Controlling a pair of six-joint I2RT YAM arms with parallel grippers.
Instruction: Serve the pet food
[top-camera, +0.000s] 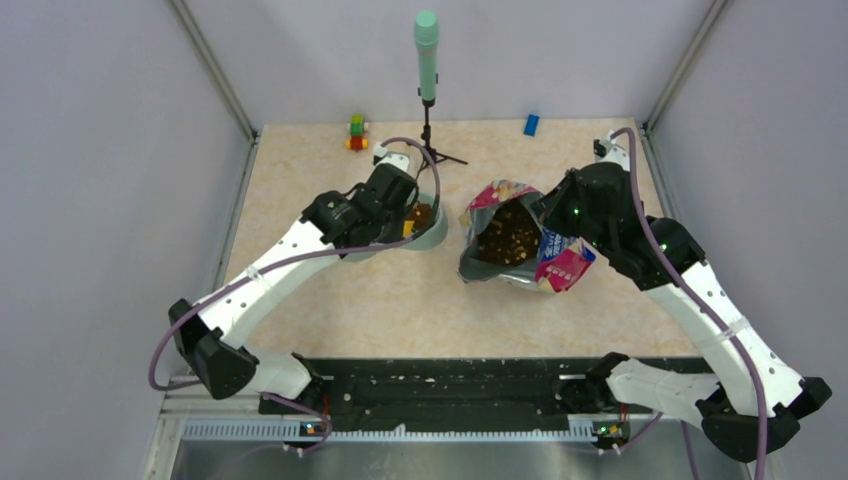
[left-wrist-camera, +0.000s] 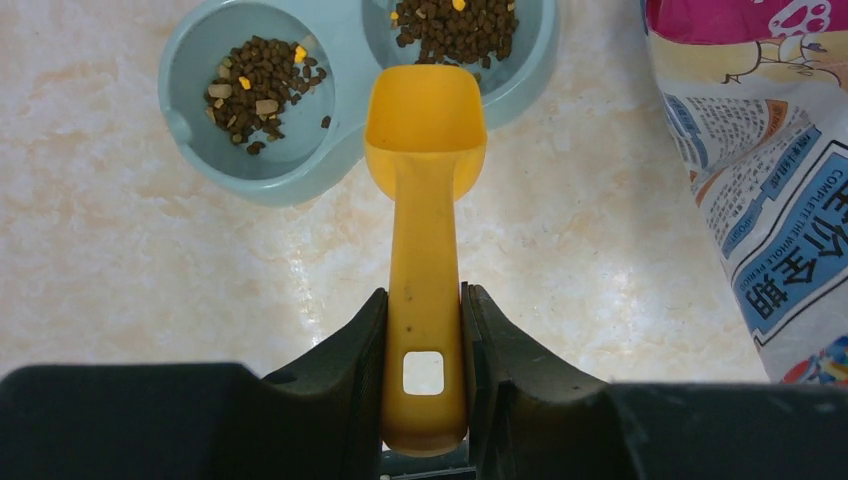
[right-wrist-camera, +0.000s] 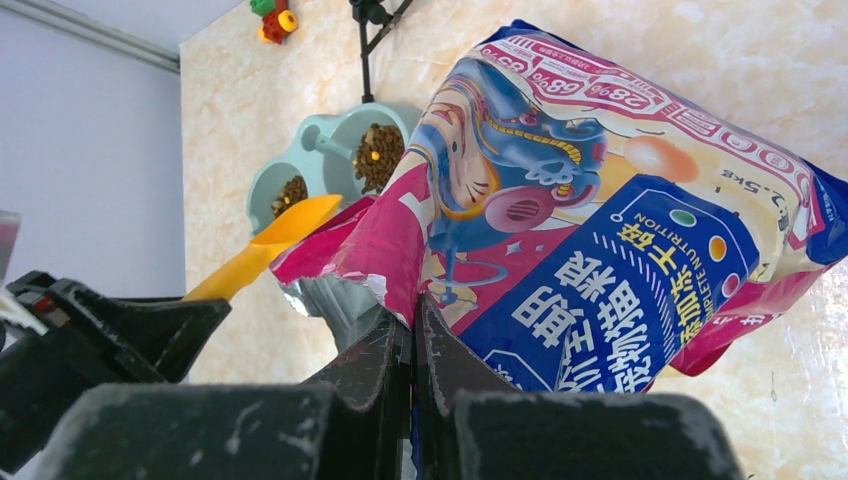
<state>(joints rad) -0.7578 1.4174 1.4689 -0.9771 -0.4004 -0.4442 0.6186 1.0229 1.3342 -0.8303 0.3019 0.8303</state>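
The left tool (left-wrist-camera: 424, 300) is partly closed, its two fingers clamped on either side of the flat handle of an orange-yellow scoop (left-wrist-camera: 425, 150), which points away from the wrist with its cup level and empty. The cup hangs over the near rim of a pale blue double bowl (left-wrist-camera: 340, 150), about where the two hollows join. The pet food (left-wrist-camera: 258, 85) lies as a small loose pile of dark brown kibble, with a few yellow and tan bits, in one hollow; a fuller pile sits in the other hollow, partly cut off by the edge of the left wrist view. More kibble shows in the open mouth of the glossy pink, blue and silver bag (top-camera: 560, 265), which the right tool holds up above the table (top-camera: 400, 300) just right of the bowl. The right tool (right-wrist-camera: 412, 320) is fully closed, its fingers pinched on the torn pink edge of the bag at its mouth. At the far side of the table stands a green microphone (top-camera: 427, 50) on a small black tripod, with a stack of toy blocks (top-camera: 356, 132) to its left and a blue block (top-camera: 531, 124) to its right.
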